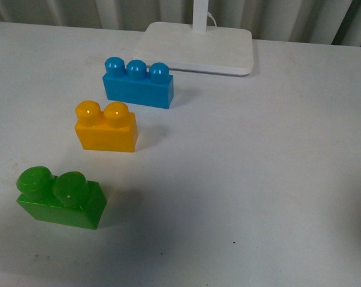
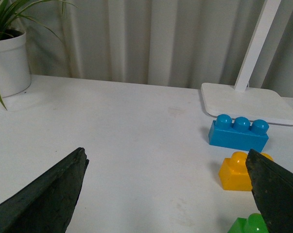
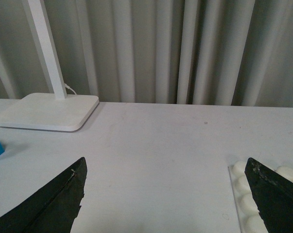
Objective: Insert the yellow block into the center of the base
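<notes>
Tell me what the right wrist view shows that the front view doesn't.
Only the right wrist view: the base, partly in view, and the right gripper, jaws open. Only the front view: the yellow block and the green brick. Both: the lamp base, the white table and the blue brick, just a corner of it in the wrist view.

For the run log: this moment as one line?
left gripper open | right gripper open | yellow block loose between blue brick and green brick | base edge in right wrist view
</notes>
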{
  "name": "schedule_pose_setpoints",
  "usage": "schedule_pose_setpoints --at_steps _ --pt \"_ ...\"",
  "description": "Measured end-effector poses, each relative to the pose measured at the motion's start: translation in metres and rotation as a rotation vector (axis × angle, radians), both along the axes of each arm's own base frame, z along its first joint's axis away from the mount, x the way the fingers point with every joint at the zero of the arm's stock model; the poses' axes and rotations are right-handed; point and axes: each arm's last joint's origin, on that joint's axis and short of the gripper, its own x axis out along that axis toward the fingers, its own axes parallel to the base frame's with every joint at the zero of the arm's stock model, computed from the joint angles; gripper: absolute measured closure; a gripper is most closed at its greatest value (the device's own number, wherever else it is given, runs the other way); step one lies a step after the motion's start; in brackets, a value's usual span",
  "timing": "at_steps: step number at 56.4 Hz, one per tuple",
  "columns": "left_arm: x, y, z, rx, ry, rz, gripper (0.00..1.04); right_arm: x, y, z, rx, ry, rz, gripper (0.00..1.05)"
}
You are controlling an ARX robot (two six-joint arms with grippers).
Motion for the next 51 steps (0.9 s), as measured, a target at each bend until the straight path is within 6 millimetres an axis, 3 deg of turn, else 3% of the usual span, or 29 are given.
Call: schedule_pose_setpoints --at_steps 20,25,28,39,44,51 --pt "0.000 0.000 0.000 0.000 0.000 0.000 0.06 0.000 0.000 0.000 0.000 0.000 0.000 0.09" --pt "0.000 0.000 0.000 0.000 0.000 0.000 0.06 0.002 -0.002 0.001 0.141 0.253 0.015 0.09" --pt "0.000 0.000 0.000 0.000 0.000 0.000 0.06 0.007 -0.006 0.006 0.198 0.319 0.016 0.09" --pt "0.000 0.000 0.000 0.000 0.000 0.000 0.06 0.043 -0.033 0.045 0.206 0.462 -0.050 0.09" --pt "0.000 0.000 0.000 0.000 0.000 0.000 0.06 0.065 -0.051 0.050 0.181 0.536 -0.083 0.09" --pt "0.000 0.000 0.000 0.000 0.000 0.000 0.06 0.096 -0.082 0.042 0.151 0.663 -0.165 0.09"
